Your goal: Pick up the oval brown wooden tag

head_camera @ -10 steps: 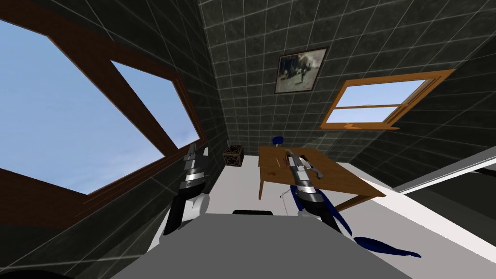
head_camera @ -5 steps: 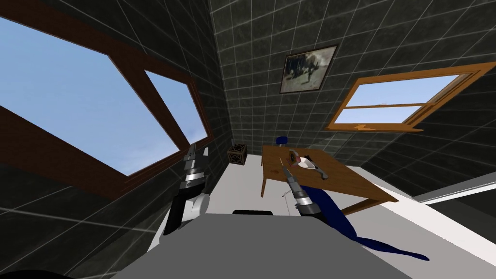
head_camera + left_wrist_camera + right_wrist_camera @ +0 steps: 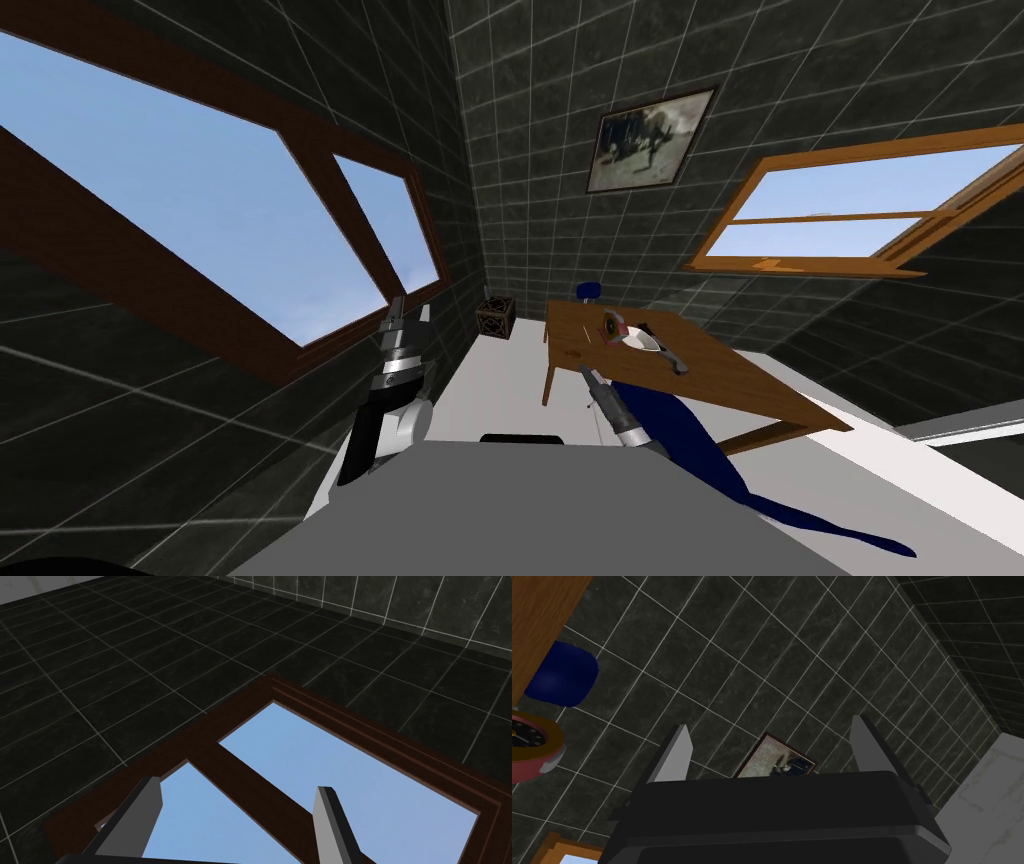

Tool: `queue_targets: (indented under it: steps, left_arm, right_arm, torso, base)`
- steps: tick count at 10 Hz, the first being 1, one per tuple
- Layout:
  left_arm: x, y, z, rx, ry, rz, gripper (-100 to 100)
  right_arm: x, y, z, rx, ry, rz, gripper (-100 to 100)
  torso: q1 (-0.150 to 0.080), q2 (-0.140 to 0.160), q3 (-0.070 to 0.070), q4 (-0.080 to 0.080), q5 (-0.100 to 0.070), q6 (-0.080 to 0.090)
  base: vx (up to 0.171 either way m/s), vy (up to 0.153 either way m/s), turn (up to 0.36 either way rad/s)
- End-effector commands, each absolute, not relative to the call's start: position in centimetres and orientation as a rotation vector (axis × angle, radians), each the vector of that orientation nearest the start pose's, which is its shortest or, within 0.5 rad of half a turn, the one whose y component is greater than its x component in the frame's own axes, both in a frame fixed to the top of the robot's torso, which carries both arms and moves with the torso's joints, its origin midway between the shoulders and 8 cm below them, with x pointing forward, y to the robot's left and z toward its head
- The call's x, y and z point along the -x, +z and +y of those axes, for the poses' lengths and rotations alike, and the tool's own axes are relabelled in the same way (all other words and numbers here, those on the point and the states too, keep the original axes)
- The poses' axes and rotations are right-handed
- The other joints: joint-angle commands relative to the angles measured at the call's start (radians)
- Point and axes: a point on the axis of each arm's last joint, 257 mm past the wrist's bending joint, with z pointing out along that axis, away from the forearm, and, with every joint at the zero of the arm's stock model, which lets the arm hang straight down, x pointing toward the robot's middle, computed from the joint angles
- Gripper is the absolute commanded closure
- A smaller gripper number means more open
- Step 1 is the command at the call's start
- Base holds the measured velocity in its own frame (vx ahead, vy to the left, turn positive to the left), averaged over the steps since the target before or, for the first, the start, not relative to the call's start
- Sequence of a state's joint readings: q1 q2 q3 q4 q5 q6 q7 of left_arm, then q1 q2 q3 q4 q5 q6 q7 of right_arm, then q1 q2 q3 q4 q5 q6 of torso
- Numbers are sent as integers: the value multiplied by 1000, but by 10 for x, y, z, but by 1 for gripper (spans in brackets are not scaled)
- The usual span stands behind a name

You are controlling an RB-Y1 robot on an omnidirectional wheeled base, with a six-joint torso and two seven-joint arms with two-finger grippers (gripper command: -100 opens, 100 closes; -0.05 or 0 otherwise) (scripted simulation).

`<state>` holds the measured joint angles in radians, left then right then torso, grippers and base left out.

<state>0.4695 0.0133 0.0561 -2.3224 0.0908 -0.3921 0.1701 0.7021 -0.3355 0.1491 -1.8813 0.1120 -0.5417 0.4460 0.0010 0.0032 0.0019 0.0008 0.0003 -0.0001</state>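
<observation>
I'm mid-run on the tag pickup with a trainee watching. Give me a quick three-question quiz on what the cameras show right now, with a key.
1. True or false: the left gripper and the right gripper both have their fingers open, with nothing between them.
2. Where is the brown oval tag? A) lying on the wooden table; B) between the right gripper's fingers; C) between the left gripper's fingers.
3. In one word: what colour is the rounded thing just beyond the table's far end, by the tiled wall?

Key: 1 true. 2 A. 3 blue.
</observation>
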Motion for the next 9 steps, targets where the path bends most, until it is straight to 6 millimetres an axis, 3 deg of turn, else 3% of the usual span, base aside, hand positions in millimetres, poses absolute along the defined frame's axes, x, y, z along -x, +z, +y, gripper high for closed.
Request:
queue_targets:
  steps: [1, 2, 3, 5, 6, 9]
  left_arm:
    - [-350, 34, 304, 790, -1468, 537, 0]
    - [-350, 34, 304, 790, -1468, 537, 0]
    - [-350, 34, 304, 790, -1468, 537, 0]
    - [-350, 34, 304, 790, -1468, 537, 0]
    - [-350, 34, 304, 790, -1468, 537, 0]
    - [-350, 34, 304, 790, -1468, 537, 0]
  right_arm:
    - [-294, -287, -248, -403, 716, 1591, -100]
    - [-278, -313, -249, -367, 670, 1674, -100]
    - [-276, -316, -250, -362, 662, 1682, -100]
    - [-235, -369, -256, -283, 575, 1857, -100]
    - [-234, -371, -257, -281, 571, 1861, -100]
    - [-162, -437, -270, -135, 458, 2105, -100]
  torso:
    - [0, 0, 0, 0, 0, 0]
    - [1, 2, 1, 0, 0, 0]
    - [2, 2, 1, 1, 0, 0]
    - [1, 1, 1, 0, 0, 0]
    - [2, 0, 0, 0, 0, 0]
    - [1, -3, -2, -1, 0, 0]
  base:
    - [-68, 50, 188]
    - [-81, 69, 154]
    - [-60, 42, 50]
    - [-43, 52, 172]
    - [-15, 46, 38]
    - [13, 59, 176]
